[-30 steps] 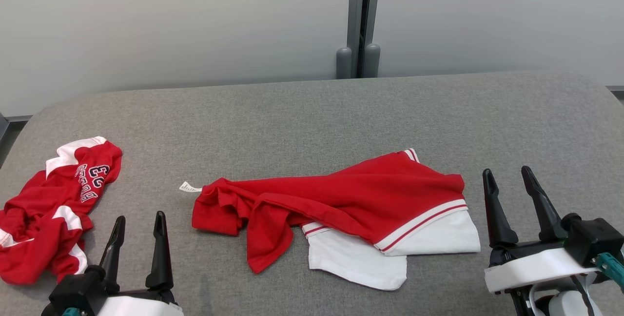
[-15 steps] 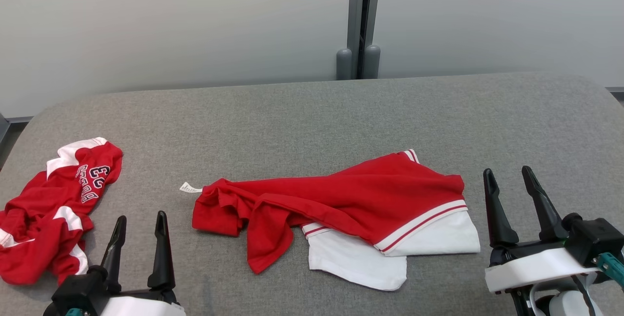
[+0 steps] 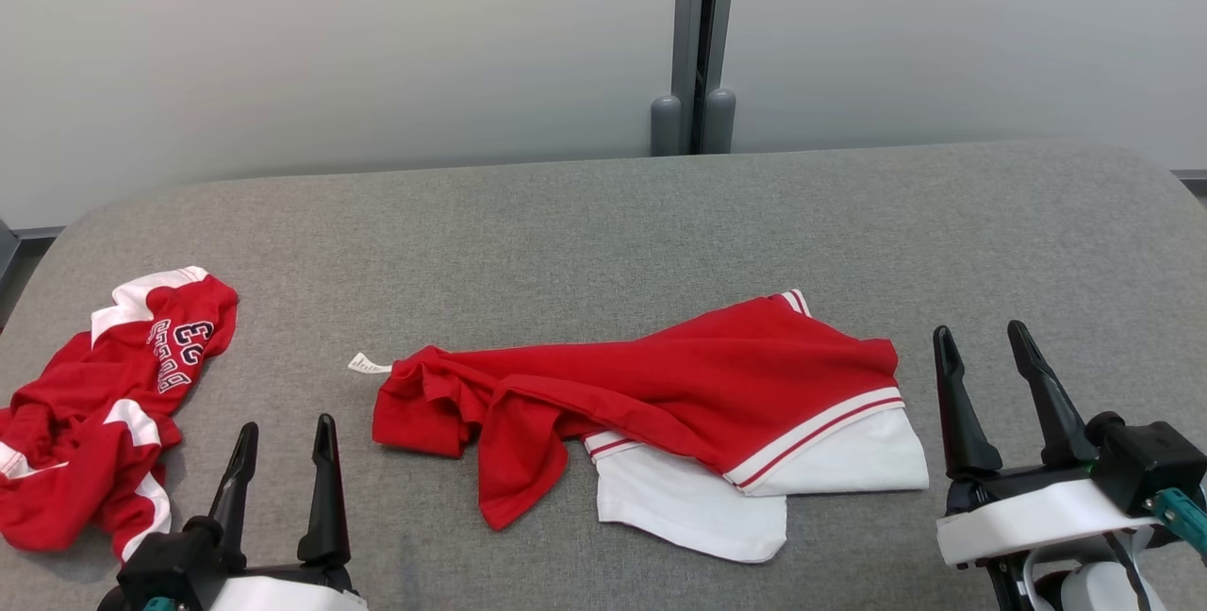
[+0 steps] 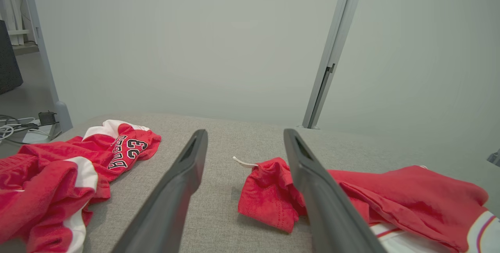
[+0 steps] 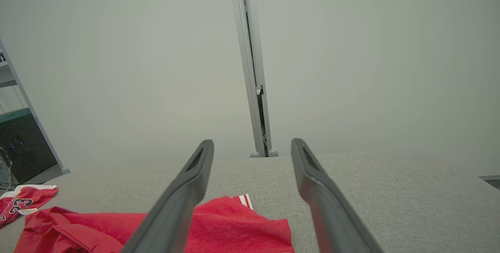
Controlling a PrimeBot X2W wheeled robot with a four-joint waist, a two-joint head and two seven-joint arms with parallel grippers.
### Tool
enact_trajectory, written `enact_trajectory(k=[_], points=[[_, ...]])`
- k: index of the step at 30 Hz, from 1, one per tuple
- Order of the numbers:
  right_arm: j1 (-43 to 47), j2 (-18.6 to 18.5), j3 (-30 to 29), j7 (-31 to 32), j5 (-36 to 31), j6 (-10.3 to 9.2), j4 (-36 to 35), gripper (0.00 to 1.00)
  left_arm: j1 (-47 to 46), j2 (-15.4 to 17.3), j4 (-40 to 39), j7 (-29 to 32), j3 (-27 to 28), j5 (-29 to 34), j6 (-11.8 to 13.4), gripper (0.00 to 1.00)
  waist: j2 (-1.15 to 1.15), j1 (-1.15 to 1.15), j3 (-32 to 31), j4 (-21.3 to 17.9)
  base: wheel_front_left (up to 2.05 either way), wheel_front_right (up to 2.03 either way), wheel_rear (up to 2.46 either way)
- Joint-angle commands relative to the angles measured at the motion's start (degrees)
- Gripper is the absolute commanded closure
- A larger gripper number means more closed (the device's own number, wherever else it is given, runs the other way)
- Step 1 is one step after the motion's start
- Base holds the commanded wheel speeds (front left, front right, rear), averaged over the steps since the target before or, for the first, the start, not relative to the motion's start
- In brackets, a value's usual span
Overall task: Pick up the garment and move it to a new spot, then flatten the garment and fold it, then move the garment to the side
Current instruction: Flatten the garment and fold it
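The garment (image 3: 679,394) is a red piece with white striped trim, lying rumpled and partly doubled over in the middle of the grey padded table (image 3: 603,224). A small white tag sticks out at its left end. My left gripper (image 3: 287,424) stands open near the front edge, to the left of the garment and apart from it. In the left wrist view the open left gripper (image 4: 245,132) points past the garment's (image 4: 390,194) bunched left end. My right gripper (image 3: 979,333) stands open just right of the garment's white hem, holding nothing. The right wrist view shows the garment (image 5: 234,225) towards its lower left.
A second red and white jersey (image 3: 104,394) printed with 23 lies crumpled at the table's left edge, also seen as the jersey (image 4: 78,167) in the left wrist view. A pale partition wall with a grey post (image 3: 693,36) stands behind the table.
My left gripper has shifted slightly to the right, towards the garment. The right gripper and both garments have stayed put.
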Motion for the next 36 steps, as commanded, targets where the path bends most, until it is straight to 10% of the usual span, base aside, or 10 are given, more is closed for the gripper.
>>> enact_trajectory(k=[1, 15, 36], points=[[-0.25, -0.40, -0.12, -0.30, -0.16, 0.02, -0.07, 0.00, -0.45, -0.05, 0.17, -0.11, 0.15, 0.51, -0.18, 0.00, 0.00, 0.00, -0.03, -0.01, 0.00, 0.00, 0.00], [0.44, -0.94, -4.58, -0.16, -2.14, 0.02, 6.32, 0.00, -1.00, -0.35, 1.73, -0.11, -0.01, 0.27, -0.73, 0.00, 0.00, 0.00, 0.09, -0.41, 0.00, 0.00, 0.00], [-7.81, -2.35, 0.95, 16.60, 5.82, 0.02, 29.17, 0.00, -4.28, -0.68, 3.98, -0.11, -0.89, 0.14, -2.13, 0.00, 0.00, 0.00, 3.89, 2.66, 0.00, 0.00, 0.00]])
